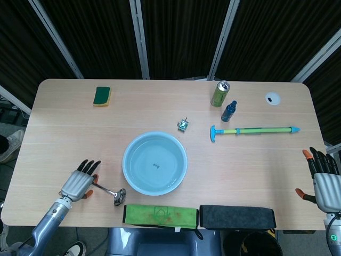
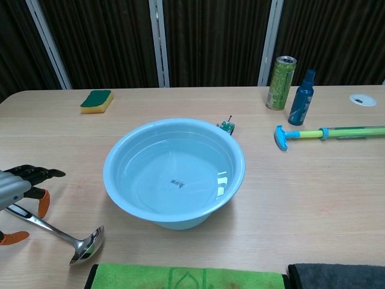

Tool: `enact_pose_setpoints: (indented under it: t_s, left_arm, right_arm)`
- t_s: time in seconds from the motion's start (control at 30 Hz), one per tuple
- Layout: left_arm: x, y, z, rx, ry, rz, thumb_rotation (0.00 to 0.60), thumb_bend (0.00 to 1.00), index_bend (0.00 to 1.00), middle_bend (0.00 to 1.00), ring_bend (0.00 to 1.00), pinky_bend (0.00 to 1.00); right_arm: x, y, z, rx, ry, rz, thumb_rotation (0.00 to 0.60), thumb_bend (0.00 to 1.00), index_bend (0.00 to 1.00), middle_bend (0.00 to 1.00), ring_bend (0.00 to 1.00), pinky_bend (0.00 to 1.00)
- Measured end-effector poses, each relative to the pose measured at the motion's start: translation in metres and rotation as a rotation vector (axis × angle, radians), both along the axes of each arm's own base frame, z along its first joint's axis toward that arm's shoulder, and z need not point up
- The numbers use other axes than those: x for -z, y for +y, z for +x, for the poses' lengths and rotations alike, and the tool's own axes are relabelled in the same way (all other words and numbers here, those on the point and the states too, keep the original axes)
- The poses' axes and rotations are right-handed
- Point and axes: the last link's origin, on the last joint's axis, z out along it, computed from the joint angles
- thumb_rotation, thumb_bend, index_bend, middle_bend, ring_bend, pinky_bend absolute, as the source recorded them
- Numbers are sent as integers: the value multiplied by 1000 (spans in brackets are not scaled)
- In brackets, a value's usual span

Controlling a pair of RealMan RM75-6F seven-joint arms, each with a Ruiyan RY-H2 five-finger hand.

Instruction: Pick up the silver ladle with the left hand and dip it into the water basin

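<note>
Your left hand [image 1: 80, 184] sits near the table's [image 1: 64, 122] front left corner, with bare wood between it and the basin [image 1: 155, 163]. The ladle [image 1: 110, 191] lies flat on the table, its slim handle end under your spread fingers [image 2: 37, 173], its bowl pointing toward the green cloth [image 1: 161, 215]; no grip shows. The ladle is polished metal; the basin is round, pale blue, holding clear water. Your right hand [image 1: 325, 182] hovers open off the table's right edge.
</note>
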Motion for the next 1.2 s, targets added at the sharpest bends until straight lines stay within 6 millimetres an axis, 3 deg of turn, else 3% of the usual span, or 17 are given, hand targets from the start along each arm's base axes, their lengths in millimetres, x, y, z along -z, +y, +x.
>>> enact_pose_setpoints:
  t_s: [0.77, 1.2]
  left_arm:
    - [9, 10, -6, -20, 13, -17, 600, 335, 481, 0, 0, 0]
    - [8, 10, -7, -18, 13, -7, 600, 574, 573, 0, 0, 0]
  right_arm:
    - [0, -4, -2, 17, 5, 4, 600, 0, 52, 0, 0, 0]
    - [1, -4, -2, 14, 6, 15, 600, 0, 53, 0, 0, 0]
